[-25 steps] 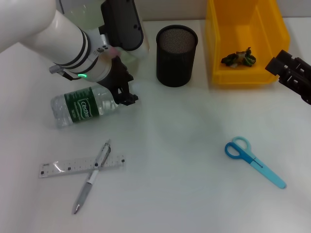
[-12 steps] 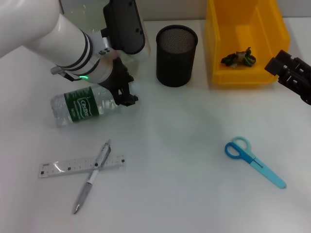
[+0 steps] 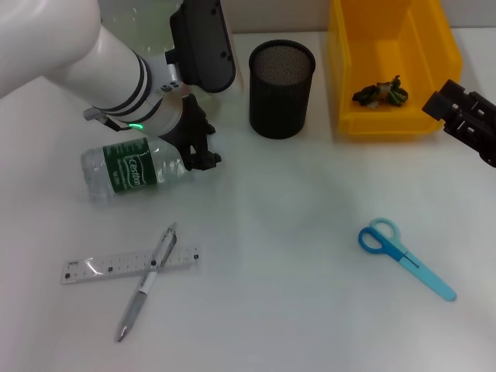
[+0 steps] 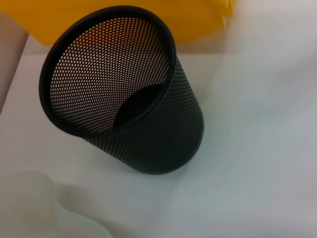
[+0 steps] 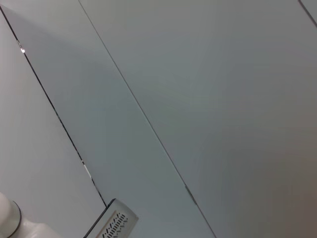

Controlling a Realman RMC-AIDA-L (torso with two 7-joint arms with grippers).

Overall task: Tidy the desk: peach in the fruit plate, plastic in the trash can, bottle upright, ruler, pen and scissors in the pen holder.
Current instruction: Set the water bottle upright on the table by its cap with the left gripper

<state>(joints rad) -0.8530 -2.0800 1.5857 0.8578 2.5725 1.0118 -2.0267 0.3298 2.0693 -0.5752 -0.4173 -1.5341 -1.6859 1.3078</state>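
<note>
- Bottle [image 3: 133,170] lies on its side on the white surface [image 3: 294,310], at the robot's left, its dark green label facing up and its cap end hidden under the left claw.
- Left claw [image 3: 198,151] sits low over the neck end of the bottle; its dark fingers reach down to the surface there, but whether they are spread or closed on the neck cannot be told (the wrist body blocks the view from the head camera).
- Pen holder [image 3: 282,88] stands upright near the far edge, just beside the left claw toward the robot's right; the left wrist view shows its black mesh wall and open mouth [image 4: 124,114].
- Trash can [image 3: 391,66], bright yellow, stands just beside the pen holder on the right side, with a small dark green and yellow crumpled piece [image 3: 380,94] lying inside it.
- Right claw [image 3: 463,118] hangs at the right edge of the head view, next to the trash can's outer wall; its finger state cannot be told.
- Scissors [image 3: 405,257], with blue handles, lie flat on the near right part of the surface, well apart from the pen holder.
- Ruler [image 3: 130,264] lies flat at the near left, and the pen [image 3: 147,280] lies slanted across it, touching it.
- Fruit plate [image 3: 136,19] shows only as a pale green rim behind the left arm.
</note>
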